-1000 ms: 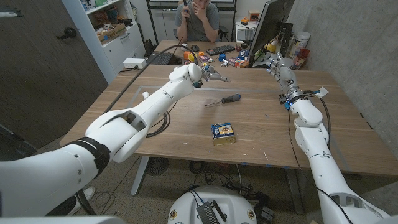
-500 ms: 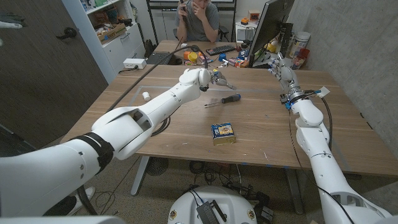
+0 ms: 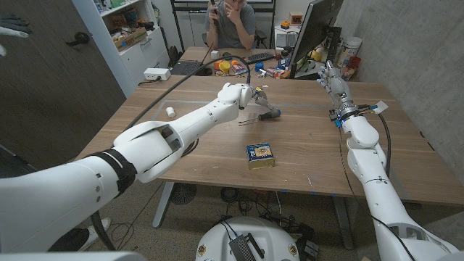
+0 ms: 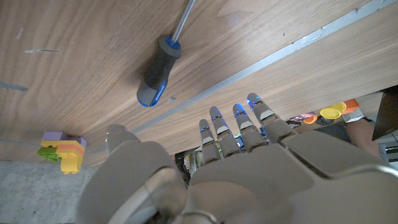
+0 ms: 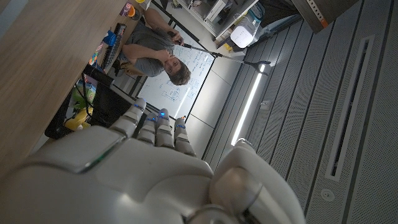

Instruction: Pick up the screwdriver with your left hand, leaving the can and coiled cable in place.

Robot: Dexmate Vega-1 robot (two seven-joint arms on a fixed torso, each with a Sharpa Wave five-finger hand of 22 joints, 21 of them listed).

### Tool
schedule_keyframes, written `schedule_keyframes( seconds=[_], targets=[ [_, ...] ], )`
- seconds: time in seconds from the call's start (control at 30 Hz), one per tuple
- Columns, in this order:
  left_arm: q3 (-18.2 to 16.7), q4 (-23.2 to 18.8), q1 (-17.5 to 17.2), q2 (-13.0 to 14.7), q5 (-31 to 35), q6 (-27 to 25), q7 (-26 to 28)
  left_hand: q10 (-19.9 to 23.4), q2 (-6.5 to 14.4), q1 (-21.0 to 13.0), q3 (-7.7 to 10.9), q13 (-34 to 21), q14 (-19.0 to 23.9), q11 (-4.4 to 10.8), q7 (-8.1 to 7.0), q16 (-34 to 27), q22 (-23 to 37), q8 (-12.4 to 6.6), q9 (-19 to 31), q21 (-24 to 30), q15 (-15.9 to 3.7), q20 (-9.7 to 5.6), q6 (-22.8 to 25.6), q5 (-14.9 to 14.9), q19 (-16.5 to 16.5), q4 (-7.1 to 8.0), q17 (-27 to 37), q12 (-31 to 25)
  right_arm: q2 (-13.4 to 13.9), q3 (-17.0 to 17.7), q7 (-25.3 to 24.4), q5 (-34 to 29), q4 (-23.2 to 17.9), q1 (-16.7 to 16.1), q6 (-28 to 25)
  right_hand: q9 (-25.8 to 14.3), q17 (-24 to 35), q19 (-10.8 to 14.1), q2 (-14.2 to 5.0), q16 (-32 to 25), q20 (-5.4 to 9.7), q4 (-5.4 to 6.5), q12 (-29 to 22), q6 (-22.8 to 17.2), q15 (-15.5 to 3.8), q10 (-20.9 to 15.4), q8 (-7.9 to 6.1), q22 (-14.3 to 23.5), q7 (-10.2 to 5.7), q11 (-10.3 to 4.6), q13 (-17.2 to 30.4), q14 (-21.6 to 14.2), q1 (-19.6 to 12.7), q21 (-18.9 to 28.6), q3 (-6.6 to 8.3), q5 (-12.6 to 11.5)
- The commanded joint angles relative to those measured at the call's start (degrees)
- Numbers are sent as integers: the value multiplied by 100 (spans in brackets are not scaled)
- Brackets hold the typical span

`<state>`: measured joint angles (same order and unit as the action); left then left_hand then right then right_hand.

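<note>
Change: left robot hand (image 3: 255, 95) has swung across the surface (image 3: 304, 152) toward the screwdriver (image 3: 262, 115), now just beside its handle.
Head view: can (image 3: 260, 154) lies nearer the robot, its blue and yellow label too small to read; right robot hand (image 3: 332, 75) is raised by the monitor (image 3: 316, 29).
Left wrist view: fingers (image 4: 239, 127) apart, holding nothing; screwdriver (image 4: 161, 56) lies untouched.
Right wrist view: right robot hand (image 5: 149, 155), grasp cannot be told; person (image 5: 152, 53) behind.

Screwdriver (image 4: 153, 74) is rocking a black-and-blue handle, can (image 3: 260, 155) is showing blue with yellow, table (image 3: 304, 152) is looking brown.
</note>
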<state>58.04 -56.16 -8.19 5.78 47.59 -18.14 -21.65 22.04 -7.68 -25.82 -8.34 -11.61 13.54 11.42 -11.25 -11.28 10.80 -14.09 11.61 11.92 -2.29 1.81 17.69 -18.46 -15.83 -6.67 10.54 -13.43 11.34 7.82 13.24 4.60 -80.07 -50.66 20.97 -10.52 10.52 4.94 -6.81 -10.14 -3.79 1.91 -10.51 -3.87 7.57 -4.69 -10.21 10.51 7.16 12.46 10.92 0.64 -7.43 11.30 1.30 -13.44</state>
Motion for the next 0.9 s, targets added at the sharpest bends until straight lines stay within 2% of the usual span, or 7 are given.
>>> schedule_keyframes(
  seconds=[0.03,0.17,0.47,0.9],
  targets=[
    [303,198,146,-88,185,38,65,110,-37,-58,-60,-18,74,16,-52,-39,8,-44,28,18,-529,-60,126,-50,-19,-12,30,-52,12,52,-24,32,53,36,39,-21,10,-23,-63,-2,-8,10,29,115,126,212,-9,9,446,16,7,74,-17,3,53,29],
    [390,351,207,-148,227,58,17,105,-43,-69,-70,-19,74,23,-34,-38,7,-40,29,17,-525,-58,124,-56,-19,-17,30,-46,17,73,-31,45,54,40,27,-22,9,-39,-58,-6,-27,16,36,145,193,322,-13,9,468,18,5,111,-8,2,55,37],
    [573,617,307,-229,377,54,-4,156,-59,-124,-100,-23,98,61,-35,-42,6,-26,31,20,-554,-78,119,-77,-31,-43,29,-54,35,108,-18,78,95,68,39,-23,8,-61,-48,-38,-43,25,-32,-59,216,300,-103,8,423,20,11,96,9,4,59,43],
    [700,1441,526,-667,442,245,209,296,-41,-316,-108,-30,126,78,-71,-42,3,-22,34,23,-576,-96,152,-123,-54,-116,26,-86,22,156,5,162,199,106,70,-20,6,-103,-28,-36,-80,32,-62,-129,254,277,-117,7,386,20,10,124,28,-5,53,49]
  ],
)
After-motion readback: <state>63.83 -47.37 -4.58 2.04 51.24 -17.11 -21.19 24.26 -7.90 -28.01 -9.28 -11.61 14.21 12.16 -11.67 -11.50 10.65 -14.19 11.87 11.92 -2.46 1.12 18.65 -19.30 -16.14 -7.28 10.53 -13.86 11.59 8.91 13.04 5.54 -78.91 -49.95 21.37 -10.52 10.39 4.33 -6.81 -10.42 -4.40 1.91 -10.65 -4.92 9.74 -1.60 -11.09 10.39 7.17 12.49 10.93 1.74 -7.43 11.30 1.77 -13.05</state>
